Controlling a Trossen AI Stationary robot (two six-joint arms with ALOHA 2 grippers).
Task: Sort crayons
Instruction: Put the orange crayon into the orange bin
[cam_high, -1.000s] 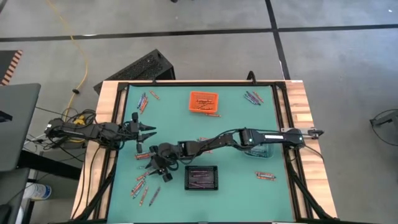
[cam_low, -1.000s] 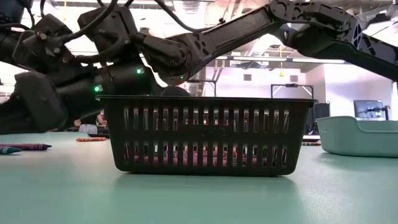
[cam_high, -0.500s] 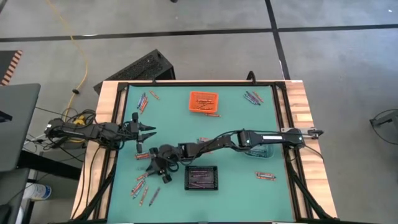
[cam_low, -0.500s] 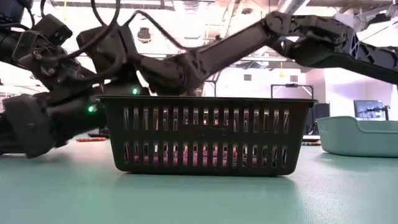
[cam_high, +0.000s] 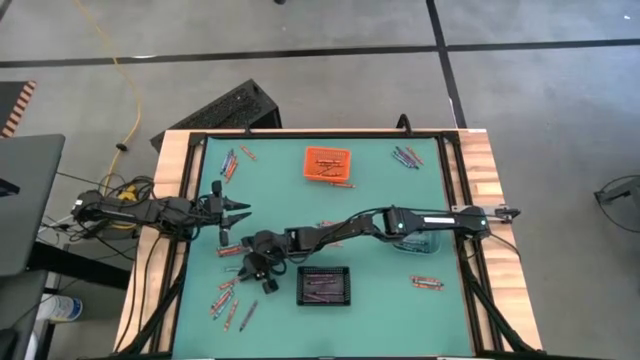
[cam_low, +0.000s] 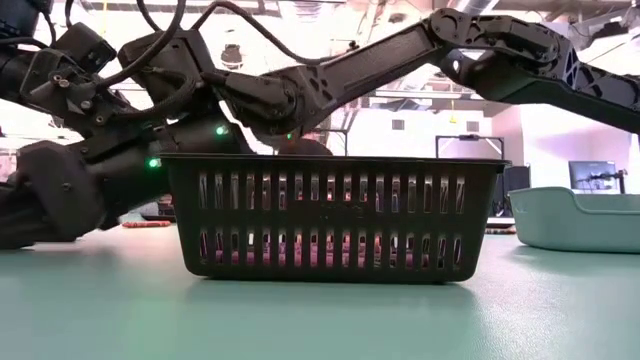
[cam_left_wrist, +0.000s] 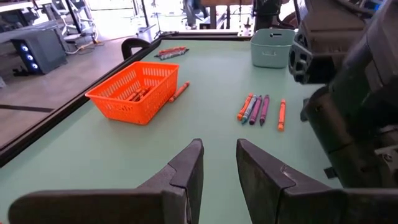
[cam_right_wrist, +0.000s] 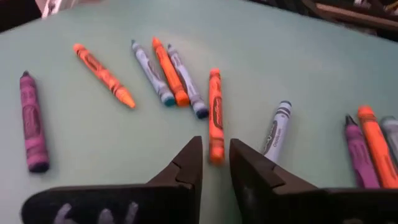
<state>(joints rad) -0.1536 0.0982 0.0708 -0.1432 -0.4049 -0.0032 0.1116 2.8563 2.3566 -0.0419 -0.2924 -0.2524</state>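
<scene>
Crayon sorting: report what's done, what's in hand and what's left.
Done: some crayons already lie in the orange bin and the black bin. In hand: the right gripper is down over the loose crayons left of the black bin, with an orange crayon just past its fingertips, nothing gripped that I can see. The left gripper waits nearby, empty. Left: scattered clusters near the table corners.

Right arm is stretched low across the table toward its left side, wrist bent down; right gripper (cam_right_wrist: 214, 163) is held just above the surface, fingers narrowly parted. Left arm is extended level from the left edge; left gripper (cam_left_wrist: 219, 163) slightly parted, empty.
</scene>
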